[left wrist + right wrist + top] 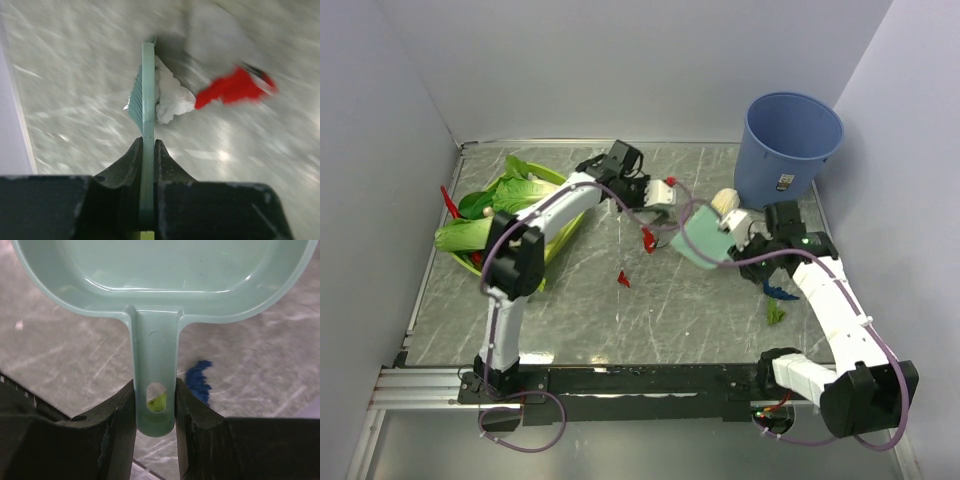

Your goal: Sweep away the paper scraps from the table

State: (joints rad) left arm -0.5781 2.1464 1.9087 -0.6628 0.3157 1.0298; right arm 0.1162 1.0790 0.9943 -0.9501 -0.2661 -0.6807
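Left arm [555, 207] stretched forward; brush [146, 115] seemingly touching white scrap [171, 98].

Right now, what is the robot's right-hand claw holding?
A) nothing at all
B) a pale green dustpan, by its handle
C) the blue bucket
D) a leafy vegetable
B: in the right wrist view the right gripper is closed on both sides of the handle of the dustpan, with the tray ahead of it.

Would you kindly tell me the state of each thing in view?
left gripper: shut on the brush
brush: held, a white paper scrap beside it
right gripper: shut on the dustpan handle
dustpan: held, visible part empty
bin: upright, open-topped
red paper scraps: loose on the table
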